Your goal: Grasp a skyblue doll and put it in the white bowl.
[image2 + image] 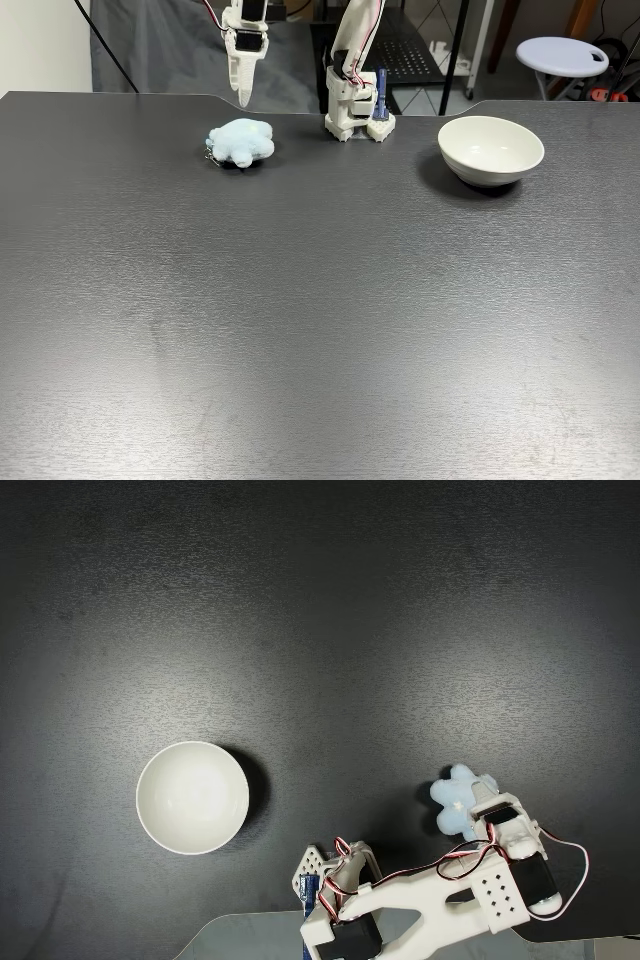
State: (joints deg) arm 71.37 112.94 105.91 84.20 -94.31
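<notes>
Skyblue doll [240, 141] lies flat on the dark desk [320, 320], near the desk's far edge in the side fixed view, not lifted. In the top-down fixed view it sits close to the bottom edge, toward the bottom-right corner [458, 798], partly covered by the arm's wrist.

Gripper [243, 92] hangs above the doll, tip pointing down, clear of the plush with a visible gap under it. The jaw line is too small in the side view to read for sure, so I cannot tell whether the fingers are apart or together. In the top-down view the gripper [478, 815] overlaps the doll's lower-right side, which fits a from-above approach.

White bowl [491, 150] stands upright and empty, well apart from the doll, on the other side of the arm base [358, 110]. The top-down view shows the bowl [192, 797] toward the left, the base between the two. That layout probably means the arm swings across its own base to deliver.

Judgement: pre-grasp stage, nothing held, task barely begun. Next move likely needs spread jaws and a straight descent. The plush is soft and lumpy, so an off-centre pinch may catch only a limb.
</notes>
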